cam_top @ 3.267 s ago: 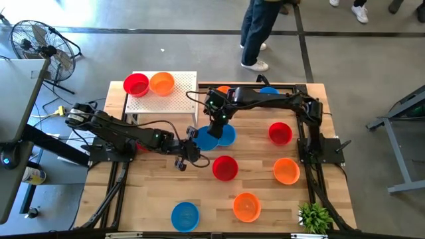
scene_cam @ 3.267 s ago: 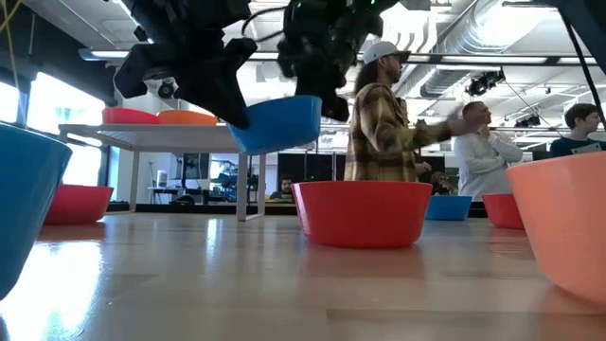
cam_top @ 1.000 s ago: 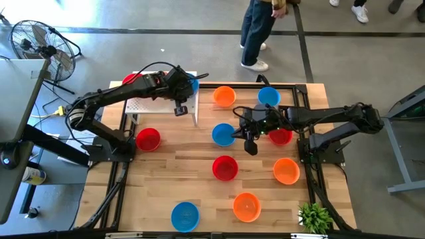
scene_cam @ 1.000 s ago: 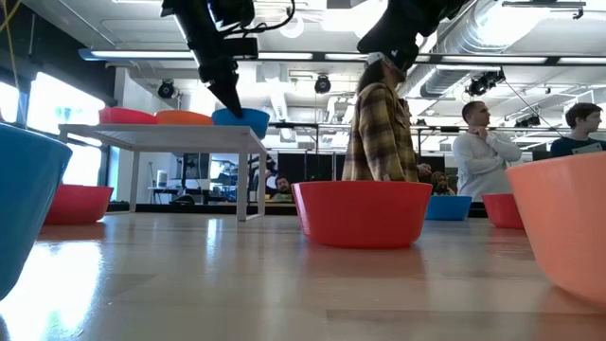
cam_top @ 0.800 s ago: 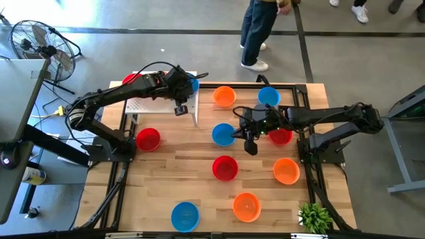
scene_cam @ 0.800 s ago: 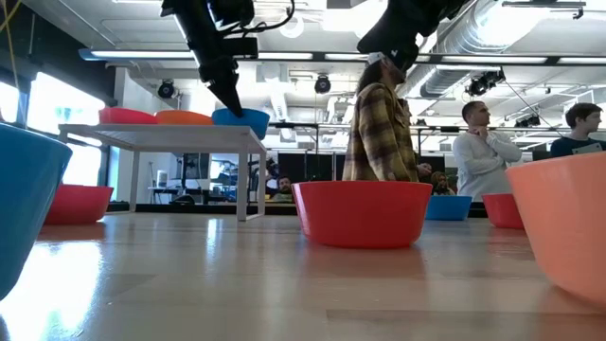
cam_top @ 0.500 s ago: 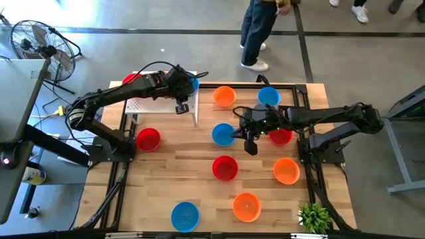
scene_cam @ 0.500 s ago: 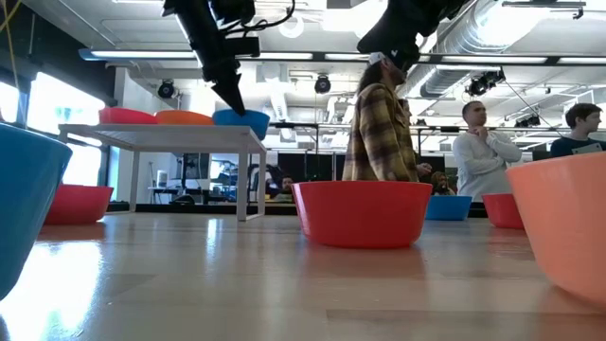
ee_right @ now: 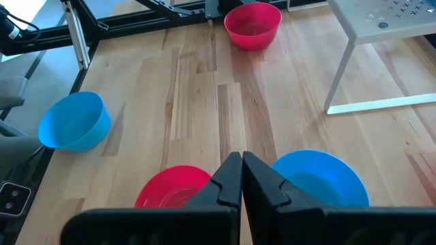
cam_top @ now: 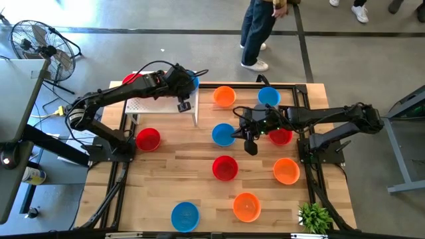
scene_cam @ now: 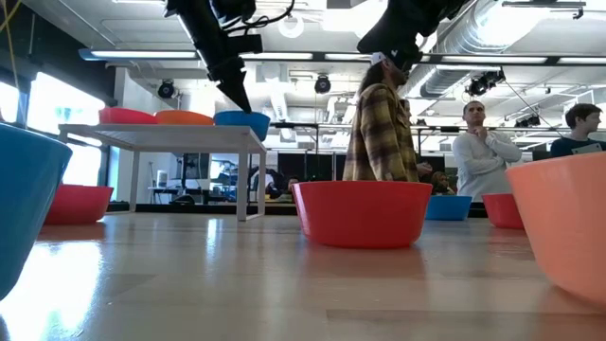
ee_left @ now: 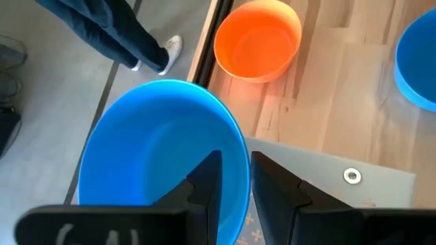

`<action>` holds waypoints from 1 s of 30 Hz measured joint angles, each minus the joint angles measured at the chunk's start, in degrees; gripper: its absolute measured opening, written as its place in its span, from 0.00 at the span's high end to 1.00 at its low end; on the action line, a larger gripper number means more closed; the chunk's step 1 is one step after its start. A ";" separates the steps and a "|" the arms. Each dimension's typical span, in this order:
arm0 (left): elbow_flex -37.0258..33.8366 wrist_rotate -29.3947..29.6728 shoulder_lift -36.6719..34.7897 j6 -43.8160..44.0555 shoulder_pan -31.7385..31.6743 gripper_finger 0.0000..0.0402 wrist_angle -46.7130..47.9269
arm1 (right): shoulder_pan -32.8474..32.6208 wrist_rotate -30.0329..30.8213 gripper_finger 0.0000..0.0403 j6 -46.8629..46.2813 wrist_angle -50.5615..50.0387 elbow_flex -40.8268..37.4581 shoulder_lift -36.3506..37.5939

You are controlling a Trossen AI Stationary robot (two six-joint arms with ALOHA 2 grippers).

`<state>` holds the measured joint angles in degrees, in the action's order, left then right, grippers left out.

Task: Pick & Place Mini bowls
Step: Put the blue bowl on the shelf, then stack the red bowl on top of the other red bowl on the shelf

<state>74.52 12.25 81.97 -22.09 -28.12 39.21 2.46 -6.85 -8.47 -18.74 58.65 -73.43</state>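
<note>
— How are the bowls made?
— Smooth, glossy plastic is seen throughout: round, deep, plain red, orange or blue. They are scattered over a table point(cam_top: 199, 192) of pale wooden planks. A white board point(cam_top: 149, 105), pierced with rows of small holes and raised on thin legs, is set at the table's far left corner.

— Where is the blue bowl point(ee_left: 150, 143) placed?
— It is set on the board's edge, beside an orange bowl point(scene_cam: 185, 117) and a red bowl point(scene_cam: 128, 116) in a row.

— And the left gripper point(ee_left: 235, 163)?
— It is held over that blue bowl, with the rim straddled: one finger inside, one outside. The fingers are parted narrowly, and the rim is not seen to be pinched.

— What is changed from a second ago?
— The fingers were drawn tighter on the rim then; now a gap is shown. A few seconds back the bowl was carried above the table's middle; now it is rested on the board.

— The right gripper point(ee_right: 240, 167)?
— Its dark fingers are pressed together with nothing between them. It is held above the table's middle, between a second blue bowl point(cam_top: 224, 134) and a second red bowl point(cam_top: 279, 136), and is unmoved since a second ago.
</note>
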 joint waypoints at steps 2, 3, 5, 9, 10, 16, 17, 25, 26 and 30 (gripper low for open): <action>0.00 0.09 0.00 0.07 0.00 0.82 -0.43 | 0.01 0.00 1.00 0.01 0.00 -0.01 0.00; 0.00 0.12 0.00 0.07 0.00 0.82 -0.49 | 0.01 0.00 1.00 0.00 0.00 -0.02 0.00; 0.00 0.28 -0.02 0.07 0.00 0.82 -0.44 | 0.02 0.02 1.00 0.00 0.00 -0.02 0.00; -0.01 0.38 -0.15 0.07 0.00 0.82 -0.03 | 0.02 0.02 1.00 0.00 0.00 -0.02 0.00; -0.02 0.44 -0.34 0.07 0.00 0.82 -0.03 | 0.02 0.02 1.00 0.02 0.00 0.00 0.00; 1.76 0.12 -0.50 -0.09 0.02 0.82 2.61 | 0.02 0.02 1.00 0.00 0.00 0.00 0.00; 2.60 0.11 -0.50 0.03 0.03 0.82 2.72 | 0.02 0.02 1.00 0.01 0.00 0.00 0.00; 4.46 -1.87 -4.04 2.91 2.29 0.83 0.59 | 0.00 1.16 1.00 2.89 0.15 0.00 0.00; 4.42 -1.88 -4.53 3.78 2.86 0.84 0.35 | 0.00 2.02 1.00 3.55 0.17 0.00 0.00; 0.39 -2.78 -9.06 5.94 7.40 0.96 -6.71 | 0.03 3.40 1.00 5.99 5.92 -1.93 0.00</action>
<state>74.92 9.47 72.92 -16.15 -20.72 32.49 2.49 -3.45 -2.48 -12.83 56.72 -73.43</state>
